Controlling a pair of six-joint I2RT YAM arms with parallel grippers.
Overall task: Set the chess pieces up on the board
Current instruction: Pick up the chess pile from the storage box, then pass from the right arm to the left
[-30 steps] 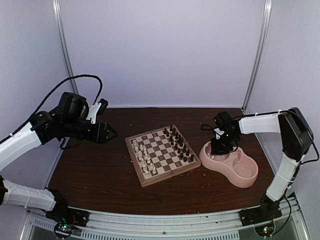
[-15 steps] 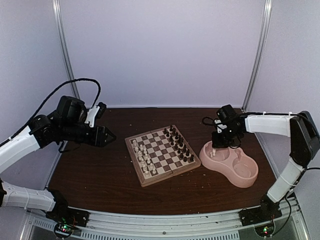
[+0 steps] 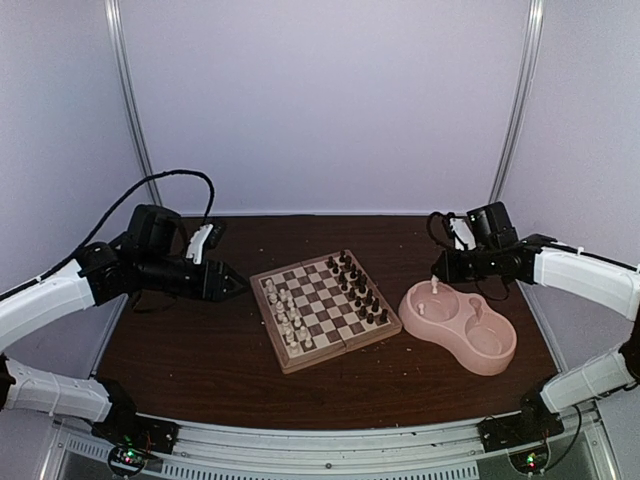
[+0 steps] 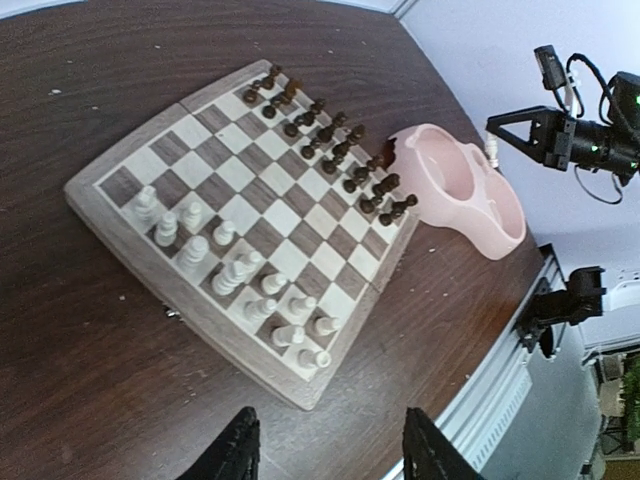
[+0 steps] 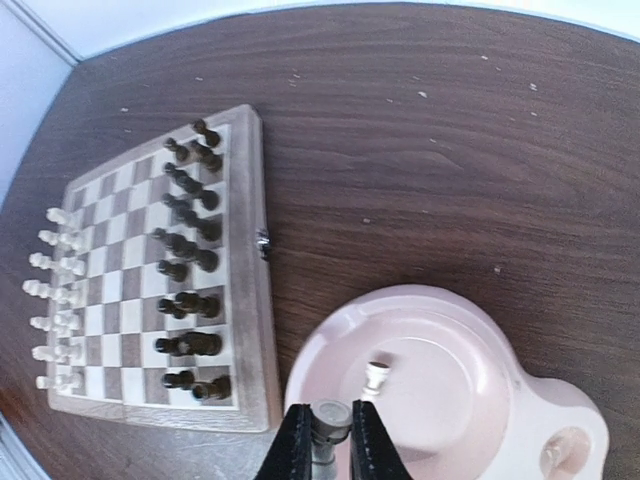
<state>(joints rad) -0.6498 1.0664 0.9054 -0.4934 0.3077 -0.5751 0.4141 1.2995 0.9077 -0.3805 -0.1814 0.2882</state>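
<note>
Over the bowl (image 3: pixel 452 350), at the well nearer the board (image 4: pixel 285 210), the right claw (image 5: pixel 329 428) is pressed onto a white piece (image 5: pixel 328 412). It pinches the piece high up, and the piece appears lifted off the pink floor. 1 loose piece (image 5: pixel 376 378) lies on its side in the same well, just beside the claw. The white ranks (image 4: pixel 240 275) fill 2 rows on the board's far side from the bowl. The dark pieces (image 4: pixel 340 150) fill 2 rows on the side nearest it. The left claw (image 4: pixel 330 458) hangs spread and empty above the surface (image 4: pixel 90 350), off the board's white edge.

The grip is probably the weak point. The piece is tiny, turned and smooth, and it is caught only near its head, so a quick swing could let it pivot or drop back into the bowl.

The route is the next risk. The right arm has to reach the white side, which means crossing both dark rows. A low pass would likely topple some of them, and they stand close enough together that 1 falling may take its neighbours down.

The landing spot looks tight too. The white rows are crowded, so a tilted piece or a wide release could nudge the pieces beside the gap.

Finally, the left arm waits close to that same edge, and the 2 arms could meet there unless it gives way.
</note>
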